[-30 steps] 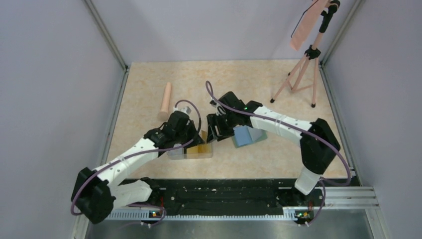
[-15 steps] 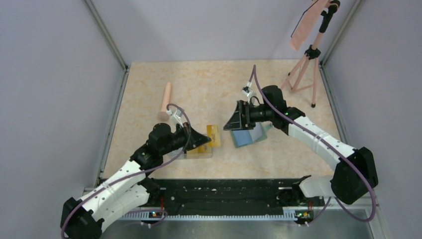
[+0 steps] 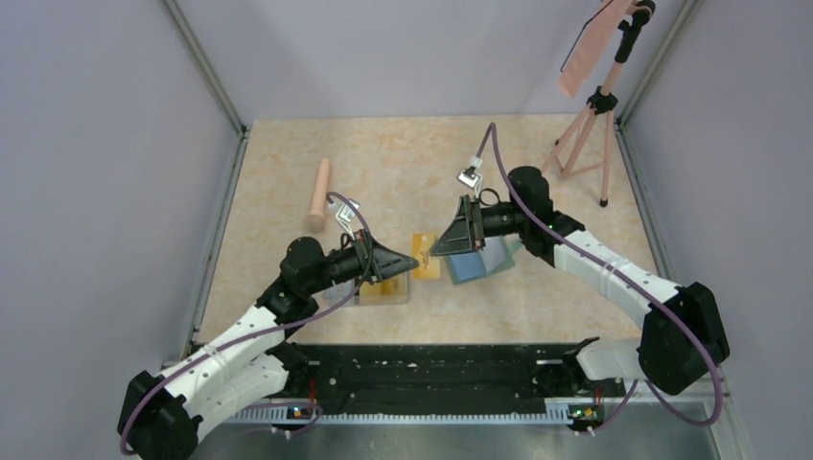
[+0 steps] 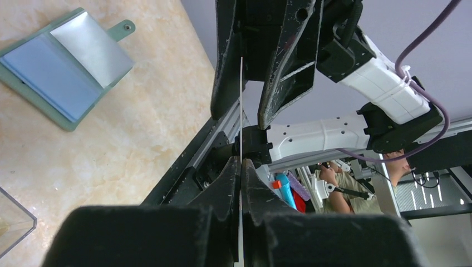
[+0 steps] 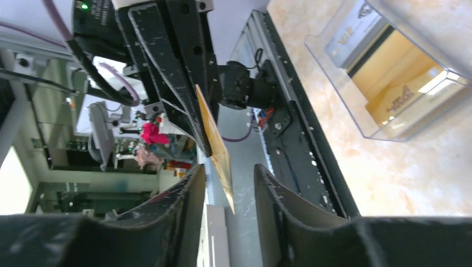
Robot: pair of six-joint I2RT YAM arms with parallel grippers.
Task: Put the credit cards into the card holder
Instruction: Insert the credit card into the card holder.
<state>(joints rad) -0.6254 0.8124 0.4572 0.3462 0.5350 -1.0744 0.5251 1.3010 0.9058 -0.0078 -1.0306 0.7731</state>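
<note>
My left gripper (image 3: 410,261) is shut on a yellow-orange credit card (image 3: 426,257) and holds it above the table. In the left wrist view the card (image 4: 241,94) shows edge-on between my shut fingers. My right gripper (image 3: 434,248) faces it, open, its jaws on either side of the card's free end (image 5: 218,153) without touching. The green card holder (image 3: 479,261) lies open flat, blue pages up, just right of both grippers; it also shows in the left wrist view (image 4: 61,67). More cards, yellow-orange (image 5: 396,83) and pale (image 5: 356,29), lie in the clear box.
The clear plastic box (image 3: 372,290) sits under my left gripper. A pink cylinder (image 3: 319,195) lies at the back left. A pink tripod (image 3: 583,144) stands at the back right. A black rail (image 3: 431,369) runs along the near edge.
My left gripper has lifted the yellow card away from the box and moved it right. My right arm swung back, turned, and brought its open jaws around the card's end.
</note>
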